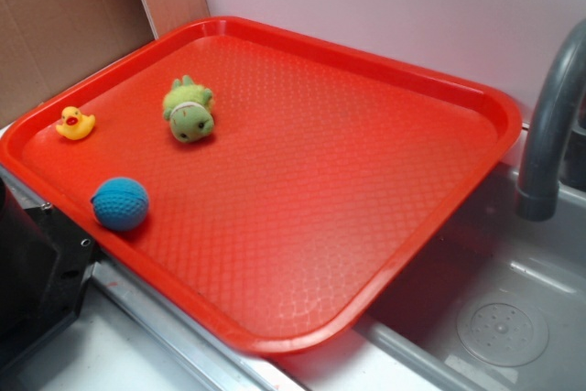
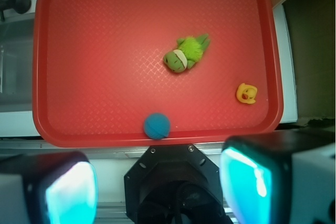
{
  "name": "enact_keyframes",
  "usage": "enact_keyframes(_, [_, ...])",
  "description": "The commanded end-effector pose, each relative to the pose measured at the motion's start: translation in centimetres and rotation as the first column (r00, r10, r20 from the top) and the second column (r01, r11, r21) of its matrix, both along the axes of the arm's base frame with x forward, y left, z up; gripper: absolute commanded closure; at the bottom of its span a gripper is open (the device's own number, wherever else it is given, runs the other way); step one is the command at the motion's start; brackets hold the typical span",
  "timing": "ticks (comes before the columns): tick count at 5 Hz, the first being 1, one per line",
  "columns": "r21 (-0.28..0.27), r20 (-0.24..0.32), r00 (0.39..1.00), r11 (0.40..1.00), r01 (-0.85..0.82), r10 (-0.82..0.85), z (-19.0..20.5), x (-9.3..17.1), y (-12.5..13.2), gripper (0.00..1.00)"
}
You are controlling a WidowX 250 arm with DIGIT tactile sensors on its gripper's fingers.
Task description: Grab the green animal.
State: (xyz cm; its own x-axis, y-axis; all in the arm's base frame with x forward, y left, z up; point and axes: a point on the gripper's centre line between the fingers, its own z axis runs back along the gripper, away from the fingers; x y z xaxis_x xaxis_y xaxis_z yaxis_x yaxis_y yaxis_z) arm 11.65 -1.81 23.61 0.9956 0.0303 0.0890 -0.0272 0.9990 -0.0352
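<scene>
Approach stage: green animal (image 2: 185,54) lying on red tray (image 2: 105,77) apart from duck (image 2: 246,93) and blue ball (image 2: 157,125), end effector (image 2: 157,182) spread, high above, needing descent over it.

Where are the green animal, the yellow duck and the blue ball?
green animal (image 1: 189,113): exterior view, on its body.
yellow duck (image 1: 75,123): exterior view, on its body.
blue ball (image 1: 120,203): exterior view, on its knitted middle.

Open tray floor (image 2: 105,51) lay all round the green animal (image 2: 186,54). Nearest obstacles in the wrist view: the blue ball (image 2: 157,125) at seven o'clock and the yellow duck (image 2: 246,93) at four o'clock, both well apart.
</scene>
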Motion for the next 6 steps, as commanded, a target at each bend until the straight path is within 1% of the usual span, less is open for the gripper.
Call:
enact_keyframes(1, [0.0, 0.0, 1.0, 1.0, 0.0, 0.0, 0.0, 0.0, 0.0, 0.0])
enact_keyframes(2, [0.126, -0.051, 0.988, 0.982, -0.138, 0.145, -5.0, 2.8, 4.0, 0.0])
enact_keyframes(3, [0.095, -0.042, 0.961, 0.959, -0.267, 0.272, -9.9, 4.5, 4.6, 0.0])
enact_keyframes(4, [-0.03, 0.037, 0.898, 0.899, -0.437, 0.438, -10.7, 6.8, 3.3, 0.0])
enact_keyframes(5, [-0.099, 0.107, 0.756, 0.763, -0.639, 0.646, -10.2, 8.0, 3.3, 0.0])
enact_keyframes(6, [-0.129, 0.103, 0.57, 0.579, -0.805, 0.815, -10.7, 8.9, 5.1, 0.0])
